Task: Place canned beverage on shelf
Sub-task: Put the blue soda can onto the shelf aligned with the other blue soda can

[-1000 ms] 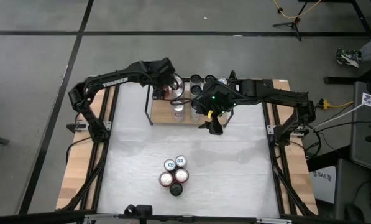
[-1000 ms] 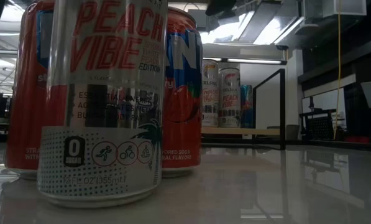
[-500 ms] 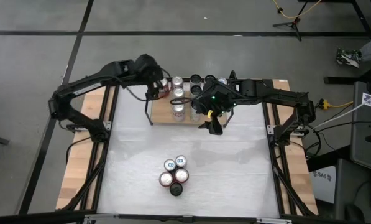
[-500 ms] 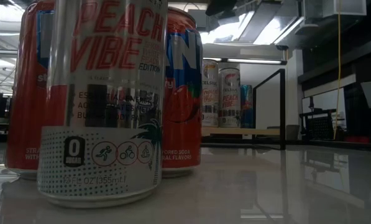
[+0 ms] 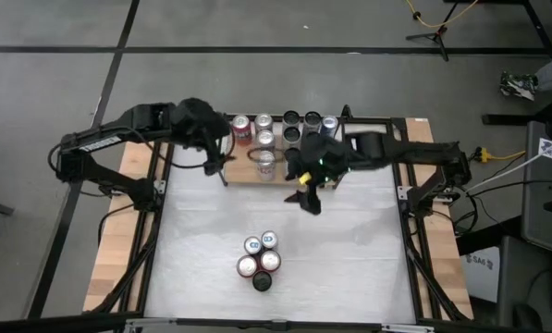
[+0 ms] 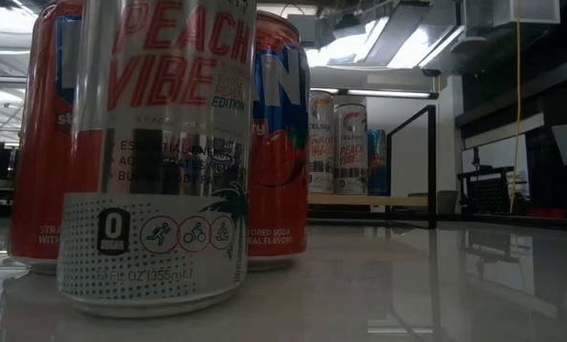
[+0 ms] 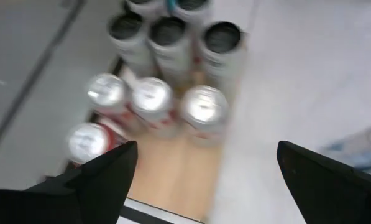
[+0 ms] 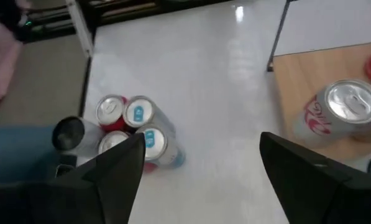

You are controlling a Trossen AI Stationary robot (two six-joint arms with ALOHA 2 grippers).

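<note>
Grippers [image 5: 305, 199] both spread, empty; R is hanging nr shelf [image 5: 243, 174]. You're between cans. Next, take R to cans [image 5: 260, 260].

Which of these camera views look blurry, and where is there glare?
Left wrist view: motion-smeared, the cans on the shelf soft-edged. Right wrist view: slightly soft, with a bright lamp reflection on the white tabletop. Low view: the nearest Peach Vibe can looms large left of centre, and ceiling lights behind are blown out. High view: evenly lit and sharp.

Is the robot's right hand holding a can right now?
No, the right hand is open with nothing between its fingers, hanging over bare table between the shelf and the cluster of cans.
</note>
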